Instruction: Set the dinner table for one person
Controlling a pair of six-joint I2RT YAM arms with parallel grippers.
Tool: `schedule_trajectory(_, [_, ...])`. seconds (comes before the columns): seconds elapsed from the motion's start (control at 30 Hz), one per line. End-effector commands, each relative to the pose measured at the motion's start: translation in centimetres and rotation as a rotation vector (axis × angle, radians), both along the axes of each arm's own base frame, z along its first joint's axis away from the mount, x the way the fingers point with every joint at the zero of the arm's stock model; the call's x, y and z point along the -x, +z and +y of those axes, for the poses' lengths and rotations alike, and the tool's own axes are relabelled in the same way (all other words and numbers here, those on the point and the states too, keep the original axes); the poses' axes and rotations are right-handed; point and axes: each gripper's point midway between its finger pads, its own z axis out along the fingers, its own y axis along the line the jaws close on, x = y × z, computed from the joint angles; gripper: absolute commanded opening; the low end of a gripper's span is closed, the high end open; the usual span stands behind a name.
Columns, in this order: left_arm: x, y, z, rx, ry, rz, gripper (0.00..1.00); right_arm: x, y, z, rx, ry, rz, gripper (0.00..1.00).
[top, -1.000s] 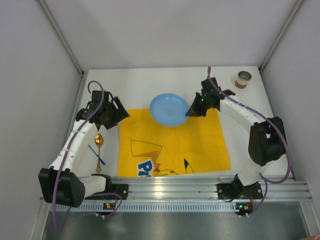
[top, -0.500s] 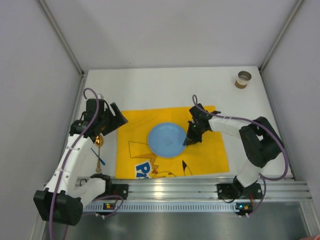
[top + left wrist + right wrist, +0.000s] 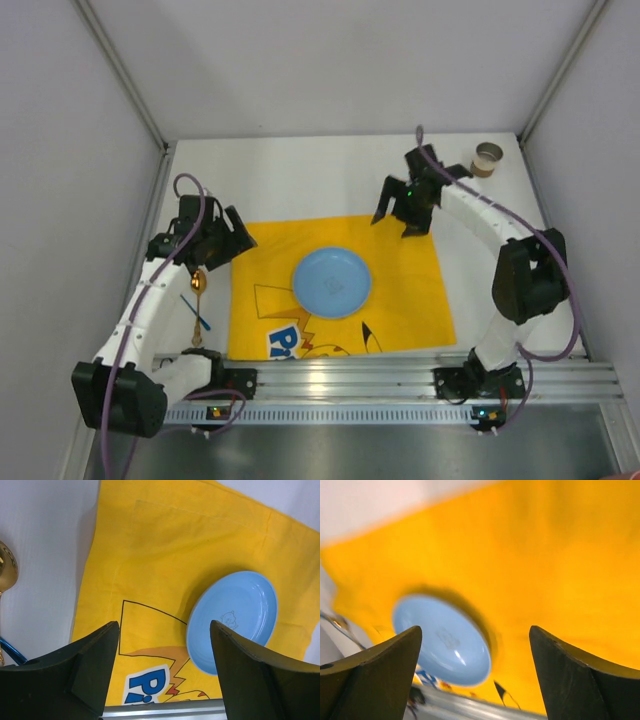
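We see our left arm and right arm built alike, with white link shells, black joint housings, a purple cable looping along each, and broad black wedge-shaped fingers at the tips

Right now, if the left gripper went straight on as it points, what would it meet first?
The left gripper would likely meet the yellow cartoon-printed cloth mat first, just beside the round blue plate; depth is unclear.

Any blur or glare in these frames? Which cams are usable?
Right wrist: motion-blurred, with the edges of the blue plate and yellow mat smeared and a small highlight on the plate. Left wrist: sharp, the plate's small printed figure legible. Top external: sharp, even light, soft shadows only.
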Motion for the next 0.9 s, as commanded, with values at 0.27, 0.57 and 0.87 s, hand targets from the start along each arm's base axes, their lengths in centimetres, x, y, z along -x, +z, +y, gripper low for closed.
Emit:
schedule_trajectory(0.27, [-6.1,-2.7,-1.4,-0.002,-0.029,0.047,0.78,-23.7,8.2,-21.7,-0.166,-0.524,-0.32,0.86])
schedule_trajectory(0.57, [-11.4,-4.7,-2.3,-0.008,-0.02,0.129,0.77,-27.2,2.6,-29.3,-0.138,-0.705,-0.277,0.84])
schedule_trajectory(0.87, [-14.2,-6.0,-3.0,-0.028,-0.033,0.18,0.77,-29.2,0.6,-32.6,-0.118,-0.83,-0.318,0.81])
